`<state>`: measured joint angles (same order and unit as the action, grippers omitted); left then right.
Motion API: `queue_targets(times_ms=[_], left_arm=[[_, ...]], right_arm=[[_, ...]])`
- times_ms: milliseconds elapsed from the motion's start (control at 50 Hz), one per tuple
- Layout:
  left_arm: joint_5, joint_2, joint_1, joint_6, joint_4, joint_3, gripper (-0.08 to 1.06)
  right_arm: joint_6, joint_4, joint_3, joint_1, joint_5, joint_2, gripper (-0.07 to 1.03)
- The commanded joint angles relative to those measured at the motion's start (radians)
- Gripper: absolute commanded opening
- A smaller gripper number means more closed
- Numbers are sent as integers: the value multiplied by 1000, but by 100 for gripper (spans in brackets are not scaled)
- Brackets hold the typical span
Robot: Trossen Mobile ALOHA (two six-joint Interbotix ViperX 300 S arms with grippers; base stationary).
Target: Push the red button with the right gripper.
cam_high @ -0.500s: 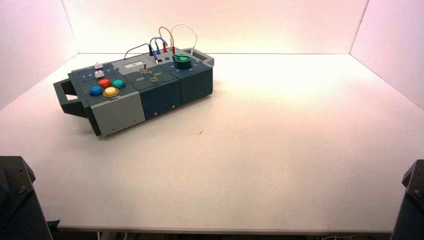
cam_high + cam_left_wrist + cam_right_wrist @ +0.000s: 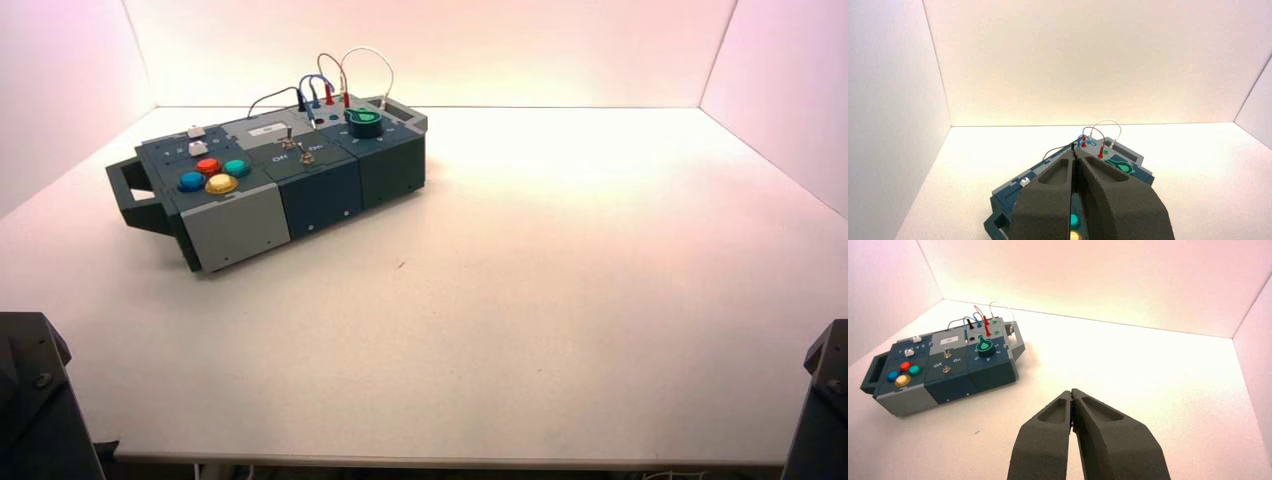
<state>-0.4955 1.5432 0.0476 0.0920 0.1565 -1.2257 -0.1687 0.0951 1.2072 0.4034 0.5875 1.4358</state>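
Right Gripper Faces Long Reach to Red Button

The right gripper (image 2: pixel 1071 393), its two fingertips pressed together with nothing between them, points out over the pale table (image 2: pixel 1148 370) from the near right side, well apart from the box; its target, the red button (image 2: pixel 208 166), sits on the box's left section, ringed by the blue button (image 2: pixel 192 181), the orange-yellow button (image 2: pixel 221 184) and the green button (image 2: pixel 236 168); the left gripper (image 2: pixel 1074 150), also pressed together, waits at the near left. The step in hand is judged to be the approach, with no contact made; the right arm would do well to rise first, then cross leftward above the green knob (image 2: pixel 984 346), the wires (image 2: pixel 979 312) and the two toggle switches (image 2: pixel 947 354), any of which a low path could snag; closed tips make a narrow, firm pusher and suit the job as they are; they should stop over the middle of the red dome, come down steeply and press straight, since a slanting push might slide off or catch a neighboring button; a short, gentle stroke and a straight lift should serve, as a hard shove near that end could shift the box. Lettering on the box reads "Off" and "On" beside the toggle switches; numerals line the slider area and circle the knob, too small to copy with certainty; no brand name can be made out.
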Motion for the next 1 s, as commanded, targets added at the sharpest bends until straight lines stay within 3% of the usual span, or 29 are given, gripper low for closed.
queue_targets(times_ms=[20, 200, 300, 540, 720, 1000], left_arm=[[11, -20, -9, 5, 0, 12, -3], [14, -21, -9, 5, 0, 14, -3], [14, -17, -9, 5, 0, 15, -3], [12, 9, -9, 5, 2, 17, -3], [12, 28, -8, 5, 2, 17, -3], [12, 34, -8, 5, 0, 17, -3]], right_arm=[[37, -37, -48, 52, -20, -98, -2], [44, -97, -100, 169, -101, -360, -2], [44, -123, -189, 236, -120, -568, -2], [60, -127, -512, 360, -75, -1043, -2], [63, -132, -701, 383, -67, -1256, -2], [117, -138, -1052, 471, 61, -1566, -2]])
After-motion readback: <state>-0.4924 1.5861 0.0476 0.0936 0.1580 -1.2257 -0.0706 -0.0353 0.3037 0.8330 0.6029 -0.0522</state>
